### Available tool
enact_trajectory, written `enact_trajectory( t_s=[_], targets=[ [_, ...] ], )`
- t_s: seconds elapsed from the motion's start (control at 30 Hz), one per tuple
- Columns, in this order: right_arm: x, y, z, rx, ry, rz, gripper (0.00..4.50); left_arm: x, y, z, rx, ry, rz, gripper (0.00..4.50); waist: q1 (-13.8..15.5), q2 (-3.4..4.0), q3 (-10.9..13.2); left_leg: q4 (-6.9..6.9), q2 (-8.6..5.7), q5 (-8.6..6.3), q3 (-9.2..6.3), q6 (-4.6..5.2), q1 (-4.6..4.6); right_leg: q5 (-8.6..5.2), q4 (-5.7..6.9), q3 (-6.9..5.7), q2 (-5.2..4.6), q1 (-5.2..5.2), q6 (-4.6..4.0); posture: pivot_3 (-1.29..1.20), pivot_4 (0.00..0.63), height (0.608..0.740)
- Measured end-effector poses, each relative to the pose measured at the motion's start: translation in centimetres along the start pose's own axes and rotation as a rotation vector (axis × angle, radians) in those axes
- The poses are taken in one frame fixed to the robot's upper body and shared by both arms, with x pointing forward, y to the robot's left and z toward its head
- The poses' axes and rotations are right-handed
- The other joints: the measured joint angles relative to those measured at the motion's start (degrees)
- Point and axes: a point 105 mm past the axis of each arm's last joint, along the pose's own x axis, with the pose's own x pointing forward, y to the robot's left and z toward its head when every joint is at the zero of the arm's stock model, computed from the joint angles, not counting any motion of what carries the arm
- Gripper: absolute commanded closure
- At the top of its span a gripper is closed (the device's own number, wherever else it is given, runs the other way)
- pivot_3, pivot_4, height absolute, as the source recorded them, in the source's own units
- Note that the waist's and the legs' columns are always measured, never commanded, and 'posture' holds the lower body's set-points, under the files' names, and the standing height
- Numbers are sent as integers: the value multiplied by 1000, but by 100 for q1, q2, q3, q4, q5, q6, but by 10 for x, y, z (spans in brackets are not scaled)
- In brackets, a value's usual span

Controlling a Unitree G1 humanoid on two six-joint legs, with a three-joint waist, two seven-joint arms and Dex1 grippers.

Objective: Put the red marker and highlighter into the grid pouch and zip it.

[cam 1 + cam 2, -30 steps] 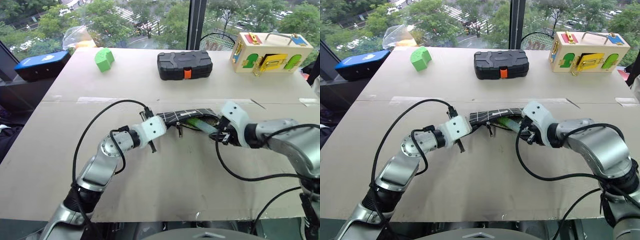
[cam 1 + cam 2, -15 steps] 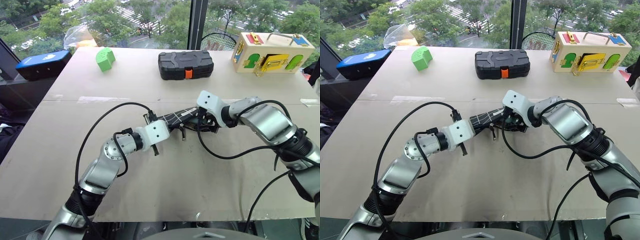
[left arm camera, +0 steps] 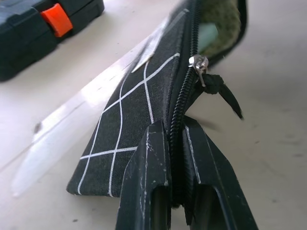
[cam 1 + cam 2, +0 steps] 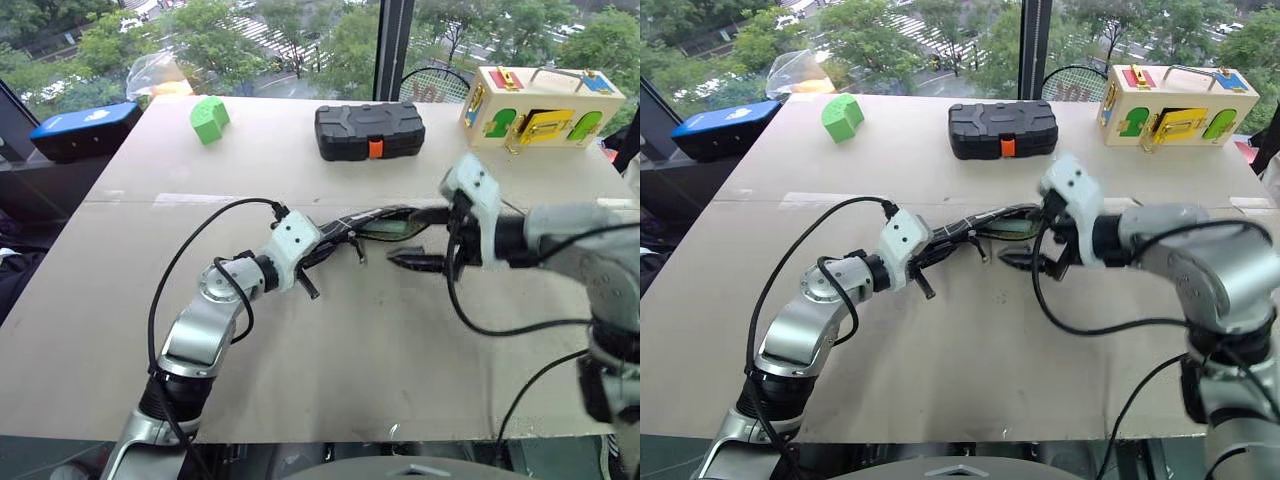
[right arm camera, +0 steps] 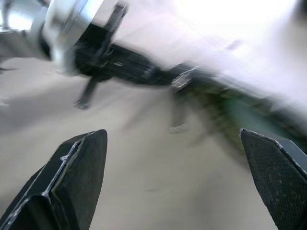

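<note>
The grid pouch lies mid-table, black with white lines, its mouth gaping towards my right arm. My left gripper is shut on the pouch's closed end, fingers pinching the zip edge just behind the zipper pull. The pale green highlighter lies inside the open mouth. My right gripper hovers at that mouth, open wide with nothing between its fingers. The red marker is hidden.
At the table's far side stand a green block, a black hard case with an orange latch and a wooden latch box. A blue-topped object sits off the table's left corner. Bare tabletop lies in front of the pouch.
My right gripper has opened, let go of the highlighter and drawn back from the pouch mouth. The highlighter, which stuck out before, now lies inside. My left wrist has rolled, still holding the pouch.
</note>
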Motion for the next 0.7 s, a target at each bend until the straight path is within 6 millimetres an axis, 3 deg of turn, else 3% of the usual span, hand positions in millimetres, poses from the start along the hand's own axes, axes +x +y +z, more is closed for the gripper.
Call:
enact_trajectory(
  t_s=[0.17,0.37,0.6,0.7],
  targets=[
    [30,9,-18,166,-47,-26,25,-4,3,5,4,2,-42,4500,-16,4,3,6,-8,1,7,-2,1,0,10,5,13,-3,0,0,150,740],
    [60,-3,-13,274,-121,-87,25,-6,8,8,37,17,-69,4500,-18,6,4,4,-8,1,12,-2,5,-1,9,-2,20,-4,1,0,150,740],
    [73,-5,5,302,-219,-75,25,-8,10,7,44,27,-69,4500,-31,7,4,1,-5,3,13,-5,5,-1,7,-2,22,-5,1,0,150,740],
    [76,-3,10,307,-249,-60,747,-8,10,7,46,30,-66,4500,-32,7,4,2,-5,3,14,-5,5,-1,7,0,22,-5,1,0,150,740]
  ],
)
